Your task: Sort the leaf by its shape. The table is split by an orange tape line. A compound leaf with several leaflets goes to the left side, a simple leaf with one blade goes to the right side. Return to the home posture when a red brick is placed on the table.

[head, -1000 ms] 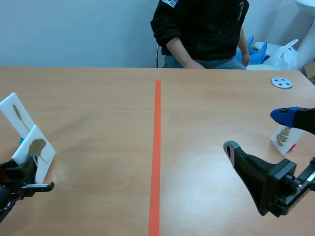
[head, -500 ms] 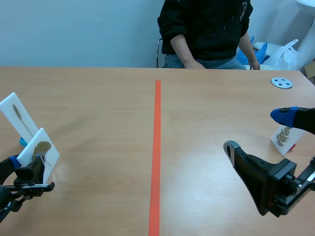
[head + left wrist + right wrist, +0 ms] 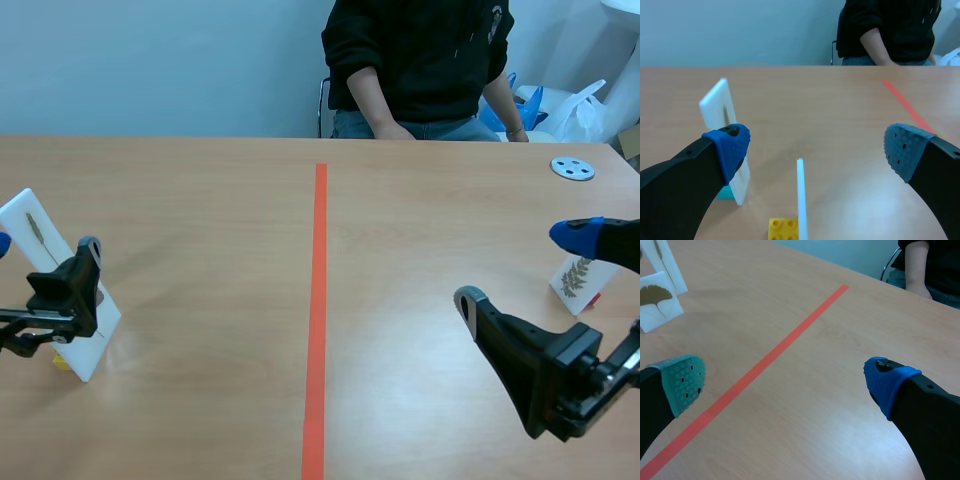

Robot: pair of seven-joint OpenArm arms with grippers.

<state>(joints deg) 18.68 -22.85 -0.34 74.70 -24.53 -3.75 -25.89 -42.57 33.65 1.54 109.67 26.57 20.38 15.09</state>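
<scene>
A white card with a ginkgo leaf [image 3: 88, 325] stands on a yellow brick [image 3: 782, 229] at the table's left, left of the orange tape line [image 3: 318, 300]. My left gripper [image 3: 45, 247] hangs open just above it; in the left wrist view the card [image 3: 800, 195] shows edge-on, low between the spread fingers of my left gripper [image 3: 817, 147], touching neither. My right gripper [image 3: 525, 268] stands open and holds nothing at the right. The right wrist view shows the ginkgo card [image 3: 655, 302] far ahead of that gripper [image 3: 785, 382].
A second white card with a thin leaf [image 3: 35, 235] stands behind the ginkgo card. A card with a compound leaf [image 3: 578, 280] stands at the right, beside my right gripper. A grey disc [image 3: 572, 168] lies at the back right. A person [image 3: 420, 60] sits across the table.
My left gripper has opened, let go of the ginkgo card and risen above it. The card stays standing on the table. The right arm has not moved.
</scene>
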